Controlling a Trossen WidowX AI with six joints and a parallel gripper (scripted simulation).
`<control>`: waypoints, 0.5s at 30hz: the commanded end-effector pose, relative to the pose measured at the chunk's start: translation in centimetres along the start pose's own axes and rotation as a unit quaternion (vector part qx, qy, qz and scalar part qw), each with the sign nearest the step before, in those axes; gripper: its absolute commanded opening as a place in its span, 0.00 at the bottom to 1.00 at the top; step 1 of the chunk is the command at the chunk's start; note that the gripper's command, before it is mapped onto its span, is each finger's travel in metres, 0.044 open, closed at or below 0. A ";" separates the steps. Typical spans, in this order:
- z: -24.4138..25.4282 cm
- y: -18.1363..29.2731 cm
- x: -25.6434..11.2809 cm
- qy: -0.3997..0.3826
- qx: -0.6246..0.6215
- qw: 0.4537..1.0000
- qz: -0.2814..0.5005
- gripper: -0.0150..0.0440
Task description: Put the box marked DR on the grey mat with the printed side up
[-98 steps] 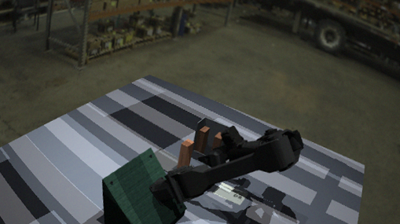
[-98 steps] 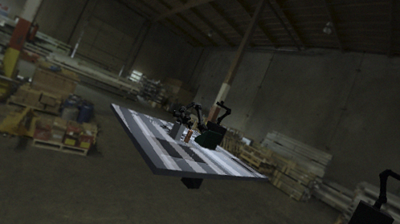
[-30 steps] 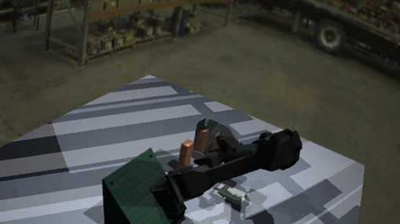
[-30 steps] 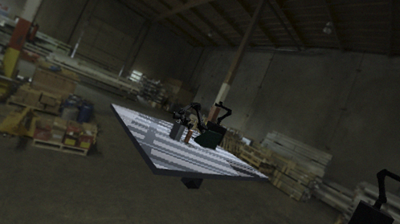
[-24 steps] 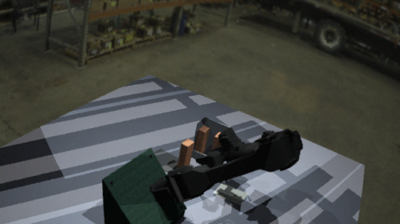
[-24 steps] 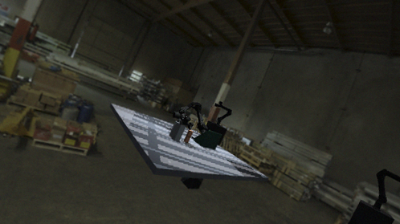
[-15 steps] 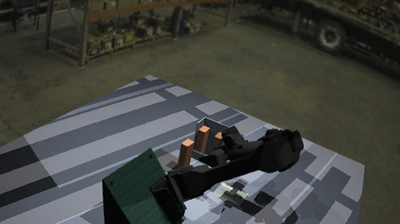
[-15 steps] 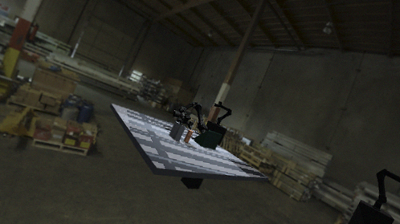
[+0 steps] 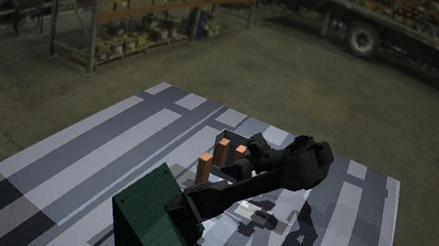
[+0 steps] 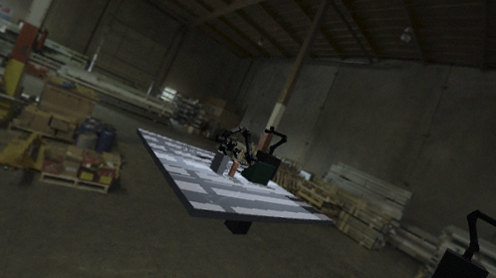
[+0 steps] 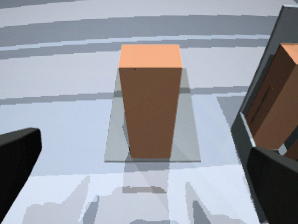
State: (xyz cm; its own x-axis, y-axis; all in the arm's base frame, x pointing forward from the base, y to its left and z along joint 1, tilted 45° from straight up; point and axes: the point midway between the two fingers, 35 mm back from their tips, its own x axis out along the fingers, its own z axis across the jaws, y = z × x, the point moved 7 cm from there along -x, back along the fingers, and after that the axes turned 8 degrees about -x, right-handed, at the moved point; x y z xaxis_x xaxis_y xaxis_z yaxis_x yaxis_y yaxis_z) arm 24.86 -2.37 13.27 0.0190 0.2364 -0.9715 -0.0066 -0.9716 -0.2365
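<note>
1. Stands upright on the grey mat [image 9: 181, 171] [image 11: 112, 150]: one orange box [image 9: 204, 170] [image 10: 234, 169] [image 11: 151, 107], outside the bin [image 9: 239, 136] [image 10: 220, 164] [image 11: 269, 47] and near it.
2. Shows no readable code from these angles; cannot tell whether this is the DR box, so cannot say for certain where that one is.
3. Rises inside the bin, in the top view: a second orange box [image 9: 222, 153] [image 11: 278, 107], plus a third orange box [image 9: 241, 150] beside it, partly hidden by the arm [image 9: 249, 190] [image 10: 248, 141].
4. Keeps the fingers of the gripper [image 9: 240, 154] [image 10: 226, 149] [image 11: 146, 141] wide apart, with nothing clamped between them.
5. Frames the box on the mat between both fingertips in the wrist view, with visible space on either side.
6. Reaches out from a dark green wedge-shaped base [image 9: 149, 213] [image 10: 259, 173], on the striped table [image 9: 112, 142] [image 10: 243, 199] [image 11: 55, 75].
7. Lies flat near the arm's shadow: a pale panel [image 9: 245, 210], partly darkened, with markings too small to read.
</note>
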 end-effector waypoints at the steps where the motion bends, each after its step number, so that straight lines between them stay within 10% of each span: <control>1: -0.1 -0.6 -0.4 0.001 -0.001 1.000 0.001 1.00; 15: 0.0 -2.5 -1.6 0.001 -0.001 1.000 0.000 1.00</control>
State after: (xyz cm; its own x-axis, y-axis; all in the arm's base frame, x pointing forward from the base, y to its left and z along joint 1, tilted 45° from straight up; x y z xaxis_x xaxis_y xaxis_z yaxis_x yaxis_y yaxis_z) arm 24.87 -0.68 14.99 0.0184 0.2355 -0.9717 -0.0065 -0.9718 -0.2357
